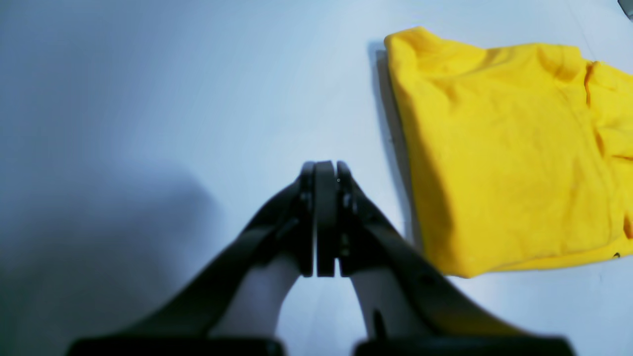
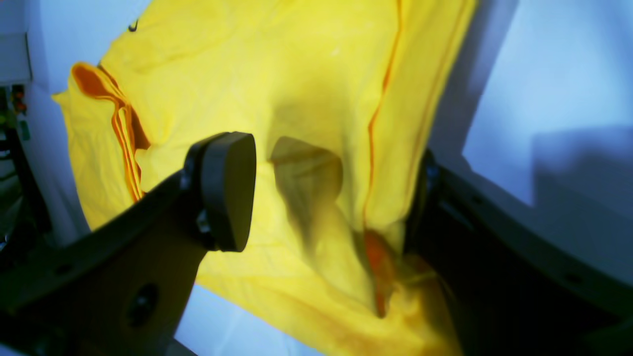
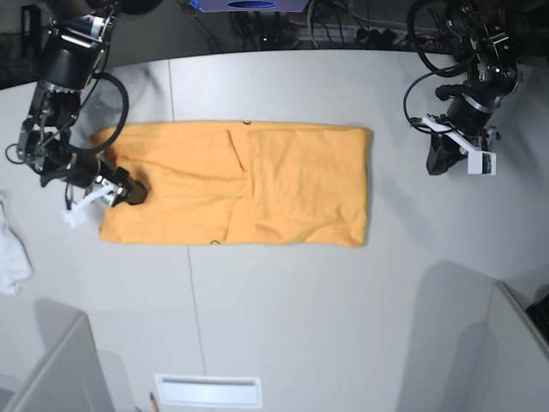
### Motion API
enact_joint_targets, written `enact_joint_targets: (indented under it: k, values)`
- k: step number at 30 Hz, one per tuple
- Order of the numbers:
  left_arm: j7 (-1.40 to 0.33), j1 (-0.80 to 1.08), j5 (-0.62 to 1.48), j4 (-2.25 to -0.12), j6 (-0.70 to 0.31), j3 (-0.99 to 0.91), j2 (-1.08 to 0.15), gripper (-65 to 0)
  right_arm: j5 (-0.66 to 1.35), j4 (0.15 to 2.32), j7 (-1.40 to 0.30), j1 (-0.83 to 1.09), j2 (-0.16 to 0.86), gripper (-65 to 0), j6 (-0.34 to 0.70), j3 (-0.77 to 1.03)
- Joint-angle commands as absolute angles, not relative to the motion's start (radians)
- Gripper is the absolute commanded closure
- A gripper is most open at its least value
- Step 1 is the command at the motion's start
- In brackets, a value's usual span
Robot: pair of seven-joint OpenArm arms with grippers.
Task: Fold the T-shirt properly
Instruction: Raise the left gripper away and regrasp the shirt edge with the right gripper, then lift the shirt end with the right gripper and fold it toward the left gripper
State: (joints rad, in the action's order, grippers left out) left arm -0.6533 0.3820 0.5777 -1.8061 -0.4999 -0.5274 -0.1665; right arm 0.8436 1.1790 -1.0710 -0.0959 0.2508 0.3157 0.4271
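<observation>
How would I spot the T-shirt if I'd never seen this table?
Look at the big grey table. In its middle lies the T-shirt, folded into a long flat strip. It is bright orange-yellow, unlike the small crumpled white cloth at the table's edge.

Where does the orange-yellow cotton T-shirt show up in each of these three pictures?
Left wrist view: the orange-yellow cotton T-shirt fills the upper right, beside the shut left gripper, not touching it.
Right wrist view: it fills the middle, between the fingers of the open right gripper.
Base view: it lies flat as a long folded strip across the middle of the grey table.
Shared landmark: the shirt's folded edge, nearest the left arm.
</observation>
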Motion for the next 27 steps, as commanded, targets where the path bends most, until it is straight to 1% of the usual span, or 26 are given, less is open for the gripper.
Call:
enact_joint_targets:
  k: [1, 6, 7, 10, 12, 13, 17, 18, 19, 20, 23, 27]
  values:
    - [-0.633, 0.367, 0.588, -1.810, -0.506, -0.529, -0.176, 0.0, 0.792, 1.176, -1.138, -0.085, 0.255, -38.3, 0.308, 0.418]
    - [-0.638, 0.311, 0.587, -1.730, -0.506, -0.521, -0.177, 0.0, 0.788, 1.168, -1.132, -0.085, 0.260, -37.4, 0.308, 0.418]
    - [-0.638, 0.298, 0.587, -1.715, -0.506, -0.519, -0.177, 0.0, 0.786, 1.168, -1.130, -0.085, 0.260, -35.0, 0.308, 0.418]
    - [-0.638, 0.280, 0.587, -1.676, -0.506, -0.519, -0.180, 0.0, 0.786, 1.168, -1.135, -0.085, 0.262, -23.9, 0.308, 0.418]
    - [-0.638, 0.271, 0.587, -1.662, -0.506, -0.509, -0.203, 0.0, 0.786, 1.168, -1.138, -0.084, 0.269, -17.9, 0.306, 0.418]
    - [-0.638, 0.265, 0.587, -1.656, -0.506, -0.486, -0.216, 0.0, 0.786, 1.168, -1.138, -0.082, 0.269, -15.6, 0.306, 0.418]
    - [-0.633, 0.239, 0.552, -1.613, -0.504, -0.403, -0.257, 0.0, 0.786, 1.150, -1.138, -0.084, 0.274, -9.9, 0.306, 0.418]
    - [-0.633, 0.225, 0.527, -1.606, -0.504, -0.387, -0.257, 0.0, 0.786, 1.138, -1.135, -0.087, 0.274, -6.3, 0.306, 0.418]
    - [-0.633, 0.214, 0.501, -1.603, -0.504, -0.377, -0.254, 0.0, 0.786, 1.127, -1.130, -0.090, 0.275, -0.9, 0.306, 0.418]
    - [-0.633, 0.206, 0.470, -1.600, -0.504, -0.366, -0.254, 0.0, 0.786, 1.119, -1.127, -0.091, 0.275, 0.0, 0.306, 0.418]
    - [-0.638, 0.173, 0.404, -1.595, -0.507, -0.312, -0.252, 0.0, 0.777, 1.119, -1.113, -0.110, 0.275, 0.0, 0.305, 0.418]
    - [-0.638, 0.127, 0.367, -1.561, -0.506, -0.189, -0.251, 0.0, 0.651, 1.159, -1.124, -0.168, 0.271, 0.0, 0.305, 0.418]
